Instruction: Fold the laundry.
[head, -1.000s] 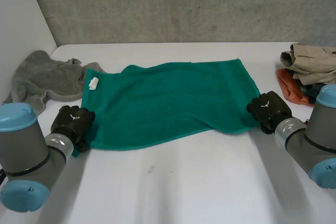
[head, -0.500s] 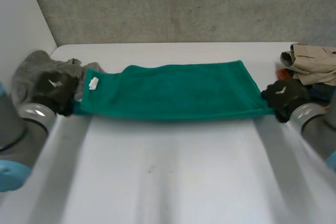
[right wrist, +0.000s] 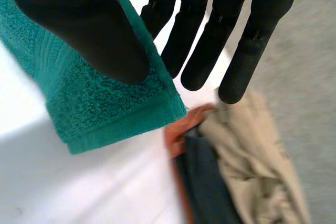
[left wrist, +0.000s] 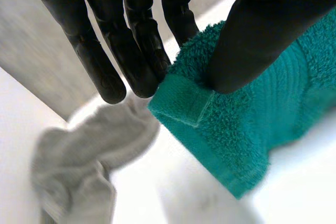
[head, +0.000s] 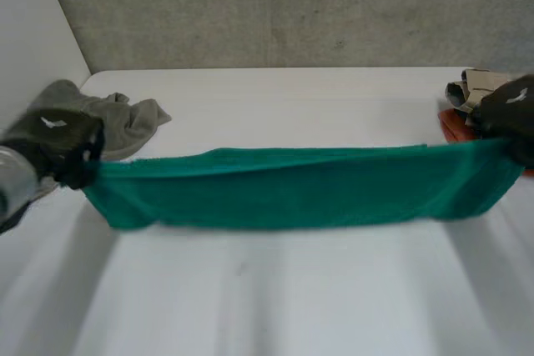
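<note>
- The green towel (head: pixel 300 185) hangs above the white table (head: pixel 275 306), stretched into a long, narrow band between the two hands. Its upper edge runs nearly straight from one side to the other.
- The left hand (head: pixel 57 141) has the towel's left end. In the left wrist view the thumb (left wrist: pixel 262 35) presses down on the hemmed corner and pinches it against one of the fingers (left wrist: pixel 176 14) behind the cloth. The other fingers are straight, spread a little and free of the towel.
- The right hand (head: pixel 511 114) has the towel's right end. In the right wrist view its thumb (right wrist: pixel 89 30) lies on the terry just above the hem, with the cloth nipped against the fingers (right wrist: pixel 157 11) on the far side. The remaining fingers are straight and hold nothing else.
- A crumpled grey cloth (head: pixel 113 122) lies at the table's far left, just behind the left hand. In the left wrist view it sits below the fingertips, close to the towel's corner but apart from it.
- A pile of clothes (head: pixel 465 97) lies at the table's far right edge, and in the head view the right hand partly covers it. The right wrist view shows a beige garment (right wrist: pixel 257 171) on top, a dark piece (right wrist: pixel 207 192) under it and an orange piece (right wrist: pixel 178 129) at the edge nearest the towel's hem.
- A grey concrete wall (head: pixel 292 6) closes the far side of the table.
</note>
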Robot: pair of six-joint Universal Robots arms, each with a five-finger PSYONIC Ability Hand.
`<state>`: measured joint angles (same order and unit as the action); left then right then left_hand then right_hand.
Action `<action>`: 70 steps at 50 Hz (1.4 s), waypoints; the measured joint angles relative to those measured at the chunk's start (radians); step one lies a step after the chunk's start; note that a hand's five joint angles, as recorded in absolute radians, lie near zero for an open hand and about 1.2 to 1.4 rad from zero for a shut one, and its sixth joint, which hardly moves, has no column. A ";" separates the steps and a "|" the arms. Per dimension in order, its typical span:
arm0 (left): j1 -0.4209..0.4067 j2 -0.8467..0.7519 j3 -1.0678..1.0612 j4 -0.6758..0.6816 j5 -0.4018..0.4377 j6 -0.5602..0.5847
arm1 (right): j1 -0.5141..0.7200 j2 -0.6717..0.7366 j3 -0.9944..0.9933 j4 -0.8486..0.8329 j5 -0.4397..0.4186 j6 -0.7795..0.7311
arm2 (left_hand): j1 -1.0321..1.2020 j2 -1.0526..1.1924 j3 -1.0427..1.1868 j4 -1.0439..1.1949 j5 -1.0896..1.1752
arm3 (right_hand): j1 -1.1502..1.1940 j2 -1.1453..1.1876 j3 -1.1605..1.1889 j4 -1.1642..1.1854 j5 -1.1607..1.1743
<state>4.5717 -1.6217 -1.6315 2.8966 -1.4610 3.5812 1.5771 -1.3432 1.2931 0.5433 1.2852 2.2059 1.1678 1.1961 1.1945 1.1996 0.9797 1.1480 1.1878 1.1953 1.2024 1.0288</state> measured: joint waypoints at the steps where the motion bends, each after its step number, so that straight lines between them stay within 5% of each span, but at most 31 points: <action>1: -0.007 -0.042 0.017 0.008 -0.011 0.010 | 0.010 0.029 -0.009 -0.003 0.012 -0.004 | 0.000 0.000 0.000 0.000 0.000 | 0.000 0.000 0.000 0.000 0.000; 14: -0.088 -0.503 0.501 0.292 -0.108 0.058 | 0.144 0.401 -0.373 -0.195 0.212 0.117 | 0.000 0.001 0.001 0.000 0.000 | 0.000 0.000 0.000 0.000 0.000; 19: -0.097 -0.547 0.686 0.556 -0.103 -0.011 | 0.165 0.445 -0.578 -0.540 0.273 0.295 | 0.000 0.002 0.001 0.000 0.000 | 0.000 0.000 0.000 0.000 0.000; 28: -0.091 -0.517 0.743 0.851 -0.124 -0.202 | 0.166 0.362 -0.499 -1.093 0.254 0.463 | 0.000 0.002 0.001 0.001 0.000 | 0.000 0.000 0.000 0.000 0.003; 43: -0.091 -0.536 0.520 0.747 -0.093 -0.200 | 0.172 0.439 -0.382 -0.868 0.206 0.435 | 0.000 0.002 0.001 0.002 0.000 | 0.000 0.000 0.000 0.000 0.003; 55: -0.127 -0.509 0.154 0.600 -0.045 -0.065 | 0.167 0.489 -0.137 -0.681 0.176 0.313 | 0.000 0.006 0.004 0.004 0.000 | 0.000 0.000 0.000 0.000 0.003; 62: -0.112 -0.354 -0.058 0.324 -0.050 0.059 | 0.124 0.391 0.004 -0.429 0.176 0.213 | 0.000 0.006 0.004 0.004 0.000 | 0.000 0.000 0.000 0.000 0.003; 70: -0.037 -0.084 -0.246 -0.072 0.002 0.253 | 0.001 0.091 0.316 -0.094 0.154 -0.174 | 0.000 0.006 0.004 0.004 0.000 | 0.000 0.000 0.000 0.000 0.003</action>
<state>4.5352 -1.7056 -1.8773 2.8247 -1.4593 3.8341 1.5777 -1.2525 1.6095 0.4495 1.4392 2.0317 1.1679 1.2024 1.1985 1.2035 0.9797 1.1481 1.1878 1.1957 1.2028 1.0320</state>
